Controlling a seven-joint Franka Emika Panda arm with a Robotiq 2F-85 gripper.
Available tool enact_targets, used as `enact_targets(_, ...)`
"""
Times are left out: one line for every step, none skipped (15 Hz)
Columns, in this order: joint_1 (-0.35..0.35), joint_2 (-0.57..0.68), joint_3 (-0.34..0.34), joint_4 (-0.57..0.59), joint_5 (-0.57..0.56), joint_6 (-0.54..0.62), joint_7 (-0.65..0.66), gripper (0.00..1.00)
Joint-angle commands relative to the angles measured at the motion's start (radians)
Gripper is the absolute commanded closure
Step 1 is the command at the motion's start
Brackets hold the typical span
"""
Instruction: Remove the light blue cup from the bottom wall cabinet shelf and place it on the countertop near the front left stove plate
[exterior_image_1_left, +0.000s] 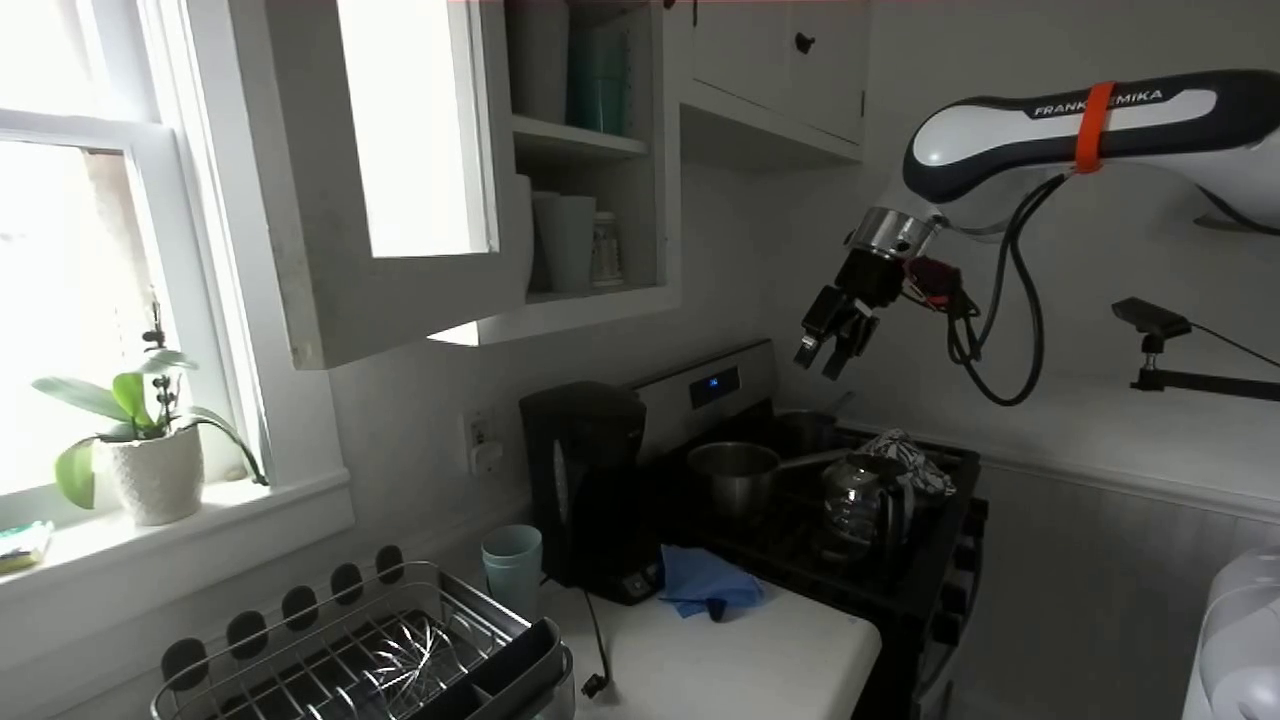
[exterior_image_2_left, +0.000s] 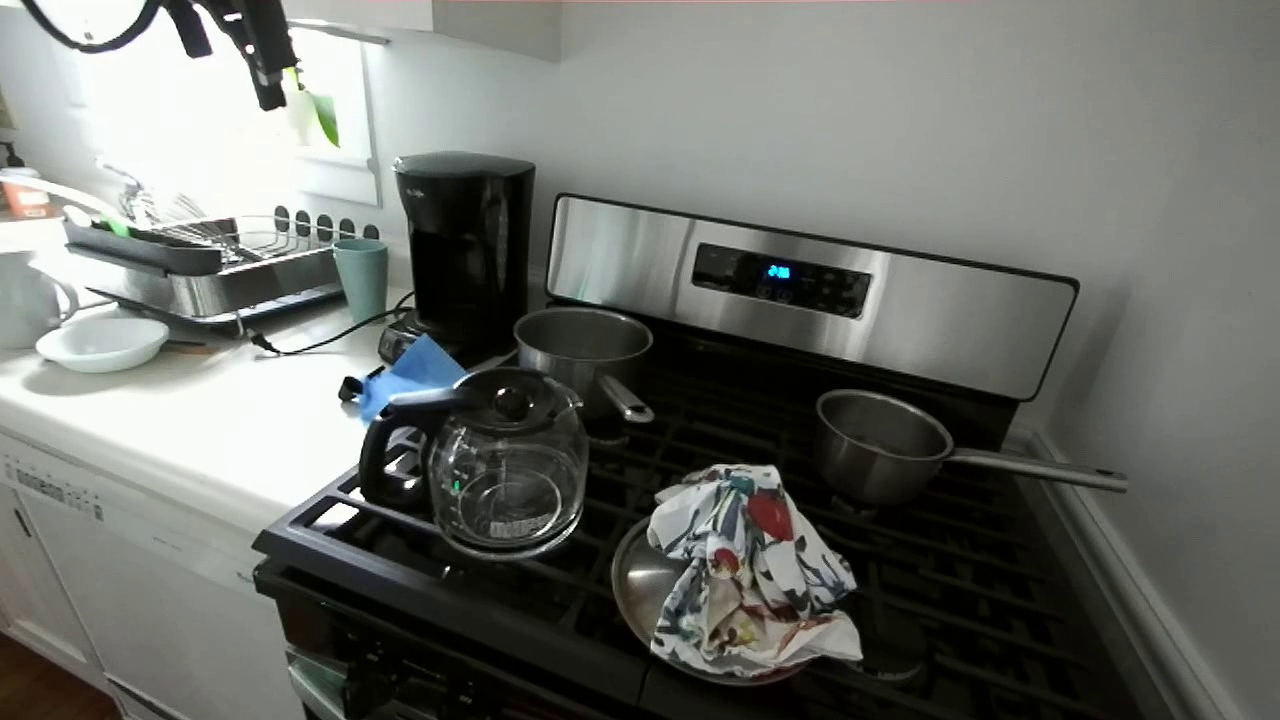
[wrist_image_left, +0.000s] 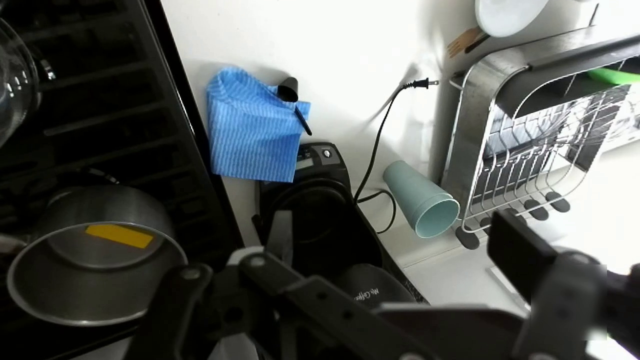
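A tall pale cup stands on the bottom wall cabinet shelf, seen in an exterior view; its colour is dim there. Another light blue cup stands upright on the countertop, between dish rack and coffee maker. It also shows in an exterior view and the wrist view; a line below its rim looks like a second, nested cup. My gripper is open and empty, high above the stove side, away from both cups. In the wrist view, its fingers are wide apart, above the coffee maker.
The open cabinet door hangs left of the shelves. A black coffee maker, blue cloth and dish rack stand on the counter. A glass carafe sits on the stove's front left. Pots and a covered pan occupy other burners.
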Motion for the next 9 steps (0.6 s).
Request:
enact_targets(-0.002,0.002,0.0,0.004,0.001,-0.004,-0.001,0.0)
enact_targets(-0.002,0.002,0.0,0.004,0.001,-0.004,-0.001,0.0)
enact_targets(0.005,0.007,0.004,0.022,0.008,-0.011,0.006,0.0)
enact_targets(0.003,0.01,0.016,0.043,0.0,-0.012,0.021,0.0)
enact_targets(0.01,0.014,0.015,0.063,0.009,-0.028,0.022,0.0)
enact_targets(0.016,0.019,0.017,0.09,0.016,-0.035,0.021,0.0)
enact_targets(0.018,0.025,0.022,0.114,0.013,-0.036,0.024,0.0)
enact_targets(0.022,0.033,0.028,0.144,0.015,-0.032,0.031,0.0)
enact_targets(0.03,0.046,0.032,0.177,0.021,-0.029,0.036,0.0)
